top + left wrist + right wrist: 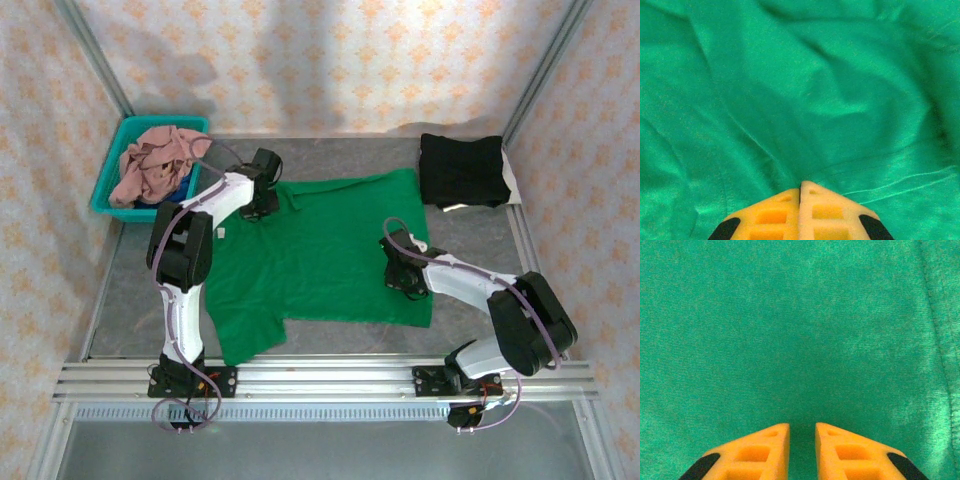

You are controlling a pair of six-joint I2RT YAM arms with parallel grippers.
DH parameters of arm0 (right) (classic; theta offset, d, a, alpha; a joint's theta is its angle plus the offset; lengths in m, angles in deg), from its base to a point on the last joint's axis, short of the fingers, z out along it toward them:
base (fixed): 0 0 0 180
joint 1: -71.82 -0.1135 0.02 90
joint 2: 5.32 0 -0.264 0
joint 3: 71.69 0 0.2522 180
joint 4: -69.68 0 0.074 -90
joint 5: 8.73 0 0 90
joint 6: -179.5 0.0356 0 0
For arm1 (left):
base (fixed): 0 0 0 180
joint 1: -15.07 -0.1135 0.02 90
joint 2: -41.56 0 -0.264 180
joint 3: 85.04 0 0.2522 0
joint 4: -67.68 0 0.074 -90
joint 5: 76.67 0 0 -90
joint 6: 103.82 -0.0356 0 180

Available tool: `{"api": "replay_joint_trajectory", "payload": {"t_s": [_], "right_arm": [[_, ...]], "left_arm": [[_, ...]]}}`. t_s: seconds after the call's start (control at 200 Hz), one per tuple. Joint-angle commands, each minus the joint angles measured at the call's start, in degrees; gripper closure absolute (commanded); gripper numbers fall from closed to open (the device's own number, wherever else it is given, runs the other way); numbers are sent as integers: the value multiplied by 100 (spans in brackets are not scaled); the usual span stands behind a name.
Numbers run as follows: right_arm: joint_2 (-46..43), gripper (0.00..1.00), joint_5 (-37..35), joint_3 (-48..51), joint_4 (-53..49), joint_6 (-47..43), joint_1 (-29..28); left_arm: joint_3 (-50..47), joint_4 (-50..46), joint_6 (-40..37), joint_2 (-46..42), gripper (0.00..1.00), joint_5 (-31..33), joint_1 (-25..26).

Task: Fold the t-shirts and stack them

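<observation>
Green t-shirt (330, 250) flat at table centre, both grippers on it. Left gripper (800, 186): jaws pressed together with no gap, creases in the cloth running into the tips, so I read it as pinching the shirt; it sits at the shirt's 10 o'clock corner, by the collar. Right gripper (802, 429): jaws a narrow slot apart, nothing between them, low over smooth cloth at the shirt's 4 o'clock, a hem seam just to its side. Progress, as judged: green shirt spread but not yet folded. Black t-shirt (462, 170) lies folded at the table's 1 o'clock, apparently finished, start of the stack. Pink t-shirt (155, 160) heaped in the teal basket (108, 175) at 10 o'clock, a bit of blue cloth (177, 194) under it, both untouched. Count: green one, black one, pink one, blue one partly hidden; basket one; grippers two. Roughly one of four done
</observation>
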Motion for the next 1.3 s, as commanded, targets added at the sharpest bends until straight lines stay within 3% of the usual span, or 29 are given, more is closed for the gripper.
{"api": "replay_joint_trajectory", "payload": {"t_s": [0.0, 0.195, 0.345, 0.375, 0.42, 0.48, 0.505, 0.686, 0.906, 0.991, 1.076, 1.171, 1.296], "right_arm": [[-10, 79, -154, -14, -45, -7, -24], [19, 80, -164, -136, -140, -50, -24], [-179, 80, -247, -152, -310, -54, -26], [-245, 80, -252, -134, -318, -47, -24], [-322, 80, -260, -110, -340, -24, -26], [-456, 80, -268, -102, -412, -1, -24], [-516, 79, -294, -87, -445, 2, -25], [-810, 78, -384, -160, -616, -70, -24], [-536, 76, -725, -584, -609, -268, -24], [-321, 74, -767, -724, -508, -324, -25], [-90, 71, -781, -856, -528, -328, -15], [-120, 68, -778, -834, -788, -187, -8], [-772, 46, -794, -375, -1300, 236, -6]], "left_arm": [[610, -31, -347, -135, 100, -322, -152], [2505, -264, -163, 542, 100, -446, -692], [5128, -984, 75, 2078, 100, -311, -1099], [5687, -1113, 83, 2440, 91, -308, -1130], [6420, -1294, 86, 2923, 86, -381, -1187], [6947, -1439, 93, 3298, 61, -505, -1234], [6963, -1451, 87, 3333, 58, -500, -1245], [5830, -1036, -266, 2611, 42, -210, -1255], [5595, -1703, -693, 1946, 37, -229, -1175], [4938, -1951, -908, 1444, 35, -47, -1035], [3414, -1758, -901, 480, 28, 8, -906], [858, -859, -671, -1036, 18, -205, -780], [-2185, 73, -65, -3297, 0, -96, -353]]}}
